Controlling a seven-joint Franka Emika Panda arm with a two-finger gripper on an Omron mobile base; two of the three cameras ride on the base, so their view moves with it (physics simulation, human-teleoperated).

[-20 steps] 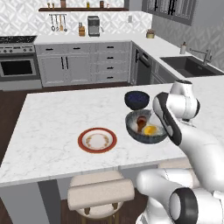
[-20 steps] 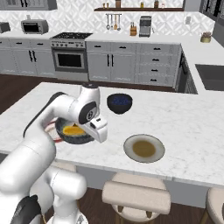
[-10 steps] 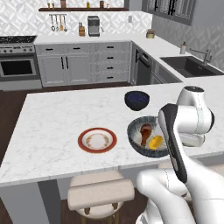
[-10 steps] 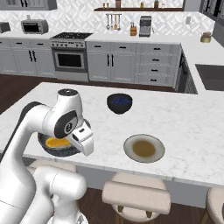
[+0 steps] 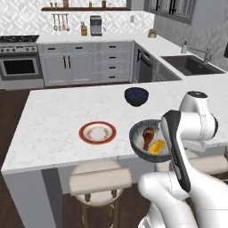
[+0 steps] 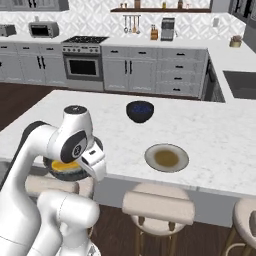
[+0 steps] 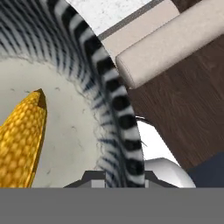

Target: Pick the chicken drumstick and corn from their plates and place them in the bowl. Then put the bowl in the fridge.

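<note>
- hand view: the gripper is clenched on the rim of the bowl, the striped dark wall of the bowl running up between the finger tips, with the pale speckled inside to the left.
- the corn lies inside the bowl, its pointed end up, close to the rim that is held.
- past the bowl's rim in the hand view, a beige stool seat and dark wood floor show below, with a strip of white marble counter edge at the top.
- left base view: the bowl hangs at the near edge of the island counter, partly out over the edge, held by the white arm at its right side.
- inside the bowl, the chicken drumstick lies to the left and the corn just beside it to the right.
- a stool stands under the counter edge, near the bowl's left.
- the white plate with red-brown rim sits on the counter left of the bowl, apart from it.
- the dark navy-blue bowl sits farther back on the counter, well apart from the held bowl.
- right base view: the bowl is half hidden behind the arm's wrist at the counter's near edge, the yellow corn peeking out.
- the olive-grey plate lies on the counter to the right, well apart; the navy-blue bowl sits behind it.
- far back, the oven and grey cabinets line the wall.
</note>
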